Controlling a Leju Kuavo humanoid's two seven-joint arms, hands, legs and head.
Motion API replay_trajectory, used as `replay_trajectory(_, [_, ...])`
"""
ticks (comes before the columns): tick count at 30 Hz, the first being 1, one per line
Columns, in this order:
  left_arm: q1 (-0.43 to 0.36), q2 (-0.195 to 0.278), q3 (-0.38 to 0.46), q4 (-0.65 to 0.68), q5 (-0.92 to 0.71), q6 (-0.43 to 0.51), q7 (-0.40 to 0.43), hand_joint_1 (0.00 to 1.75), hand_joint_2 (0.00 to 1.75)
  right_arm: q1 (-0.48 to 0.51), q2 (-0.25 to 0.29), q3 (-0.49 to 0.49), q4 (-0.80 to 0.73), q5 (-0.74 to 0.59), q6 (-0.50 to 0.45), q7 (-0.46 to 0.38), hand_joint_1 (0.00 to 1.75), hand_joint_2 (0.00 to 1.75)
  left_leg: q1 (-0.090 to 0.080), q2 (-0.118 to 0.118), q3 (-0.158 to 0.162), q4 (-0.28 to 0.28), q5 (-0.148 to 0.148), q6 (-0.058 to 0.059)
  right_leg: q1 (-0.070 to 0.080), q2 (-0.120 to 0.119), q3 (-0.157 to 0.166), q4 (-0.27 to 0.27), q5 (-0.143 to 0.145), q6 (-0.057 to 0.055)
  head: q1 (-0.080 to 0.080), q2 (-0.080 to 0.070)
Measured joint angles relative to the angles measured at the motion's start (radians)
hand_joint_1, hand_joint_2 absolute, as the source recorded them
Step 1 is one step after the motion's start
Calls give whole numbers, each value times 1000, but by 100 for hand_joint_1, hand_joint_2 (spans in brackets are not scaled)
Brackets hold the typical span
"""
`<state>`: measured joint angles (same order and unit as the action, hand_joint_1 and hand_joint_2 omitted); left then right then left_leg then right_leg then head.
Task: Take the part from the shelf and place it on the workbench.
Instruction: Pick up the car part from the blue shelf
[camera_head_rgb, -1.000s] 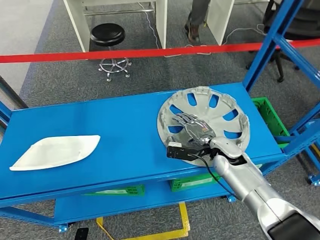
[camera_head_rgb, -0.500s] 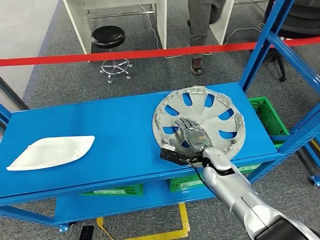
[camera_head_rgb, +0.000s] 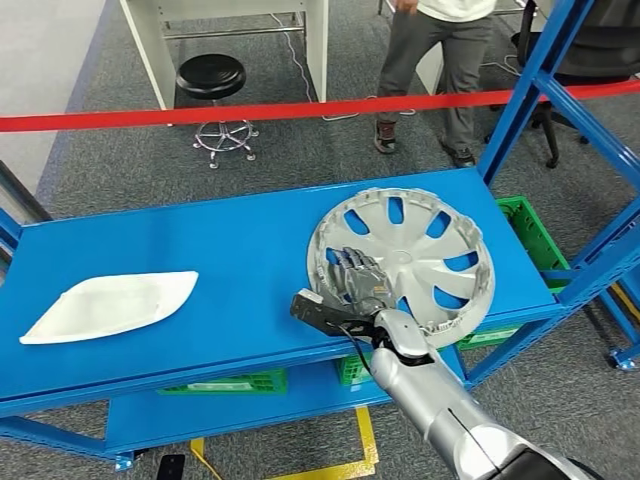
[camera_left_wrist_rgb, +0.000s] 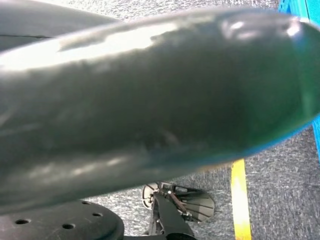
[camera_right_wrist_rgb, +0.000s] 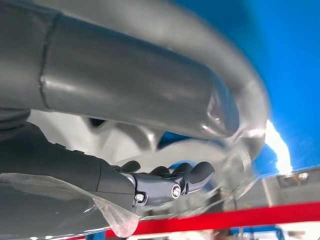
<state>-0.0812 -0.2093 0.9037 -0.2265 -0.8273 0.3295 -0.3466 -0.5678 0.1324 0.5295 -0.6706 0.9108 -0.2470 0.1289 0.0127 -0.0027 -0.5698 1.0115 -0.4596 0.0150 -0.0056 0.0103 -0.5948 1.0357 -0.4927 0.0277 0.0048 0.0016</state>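
One silver hubcap (camera_head_rgb: 404, 260) lies flat on the blue shelf (camera_head_rgb: 226, 270), toward the end nearest the upright post, its near rim just at the shelf's front edge. The right hand (camera_head_rgb: 356, 282) rests on the hubcap's near-left part, fingers laid over the face toward the rim; in the right wrist view the dark fingers (camera_right_wrist_rgb: 181, 175) show in front of the pale face, so the hand appears to be resting on top of the hubcap, not gripping its edge.

To do this well, I would get a firm hold on the rim before lifting, raise the hubcap level so its far side does not drag on the shelf, and draw it toward the robot, away from the post. It is wide and thin, so a one-edge hold may let it tip or slip.

Whether the left hand is wide or closed I cannot tell. No workbench is clearly identifiable.
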Motion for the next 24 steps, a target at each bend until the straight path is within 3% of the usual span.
replay_trajectory(1, [-1, -1, 0, 0, 0, 1, 0, 0, 0, 1, 3, -2, 3, 2, 6, -2, 0, 175, 2, 1, -1, -2, 3, 6, -1, -1, -20, 41, -26, 3, 1, 0])
replay_trajectory(3, [-1, -2, 0, 0, -1, 3, 0, 0, 0, 2, 7, -4, 12, 6, 17, -5, 0, 175, 0, 2, -4, -2, 4, 11, -1, -3, -79, 172, -90, 7, 4, 0])
replay_trajectory(4, [0, -2, 0, 0, -1, 3, 0, 0, 0, 3, 8, -4, 18, 7, 22, -5, 0, 175, -1, 2, -5, -2, 5, 12, -1, -3, -105, 228, -109, 8, 4, 0])
replay_trajectory(5, [0, -2, 0, 0, -1, 3, 0, 0, 0, 2, 9, -5, 23, 9, 26, -6, 0, 175, -1, 3, -5, -2, 5, 12, -1, -3, -117, 255, -111, 8, 4, 0])
replay_trajectory(6, [0, -3, 1, 0, -1, 3, 0, 0, 0, 0, 9, -5, 29, 10, 32, -6, 0, 175, -2, 2, -4, -2, 5, 12, -1, -3, -109, 243, -93, 6, 4, 0])
replay_trajectory(7, [0, -3, 1, 0, -2, 3, 0, 0, 0, -3, 9, -5, 33, 11, 38, -7, 0, 175, -2, 2, -3, -2, 5, 12, 0, -3, -83, 192, -62, 3, 4, 0])
replay_trajectory(9, [-1, -5, 1, 0, -3, 3, 0, 0, 0, -12, 9, -5, 43, 14, 53, -9, 0, 175, -4, 1, -1, 0, 4, 8, 1, -3, -8, 50, -6, -7, 4, 0])
replay_trajectory(11, [-2, -6, 1, 1, -3, 4, 0, 0, 0, -20, 12, -5, 52, 18, 65, -14, 0, 175, -6, 0, -2, 1, 4, -2, 4, -3, 33, -25, 8, -14, 3, 0])
replay_trajectory(13, [-3, -6, 2, 1, -3, 5, 0, 0, 0, -24, 16, -4, 60, 20, 71, -18, 0, 175, -5, 0, -2, -2, 7, -15, 6, -2, 39, -33, 9, -21, 2, 0])
replay_trajectory(15, [-3, -6, 4, 1, -3, 7, 0, 0, 0, -28, 20, -4, 67, 22, 75, -18, 0, 175, -3, 0, -7, 16, -10, -25, 2, -6, 44, -42, 16, -31, 0, 0])
replay_trajectory(16, [-3, -6, 4, 1, -2, 7, 0, 0, 0, -30, 22, -4, 70, 24, 76, -18, 0, 175, -2, 0, -21, 50, -33, -30, -1, -9, 46, -46, 19, -36, -2, 0])
replay_trajectory(18, [-2, -5, 7, 1, -1, 8, 0, 0, 0, -31, 25, -3, 77, 25, 77, -18, 0, 175, 1, 0, -71, 172, -99, -40, -3, -14, 46, -47, 21, -41, -6, 0])
replay_trajectory(20, [1, -4, 11, 1, 0, 8, 0, 0, 0, -32, 26, -4, 82, 25, 77, -17, 0, 175, 5, 0, -109, 265, -129, -47, -4, -15, 45, -47, 22, -41, -6, 0])
replay_trajectory(21, [3, -3, 13, 1, 0, 8, 0, 0, 0, -33, 26, -4, 85, 25, 76, -17, 0, 175, 8, 0, -105, 262, -116, -50, -5, -15, 46, -47, 21, -40, -6, 0])
replay_trajectory(22, [3, -2, 16, 1, 0, 9, 0, 0, 0, -35, 26, -4, 87, 24, 76, -16, 0, 175, 10, 0, -84, 221, -87, -52, -6, -15, 47, -46, 21, -38, -6, 0])
replay_trajectory(24, [3, -1, 18, 1, 0, 8, 0, 0, 0, -38, 27, -6, 91, 22, 75, -15, 0, 175, 15, 0, -19, 88, -28, -56, -7, -13, 46, -41, 19, -29, -6, 0])
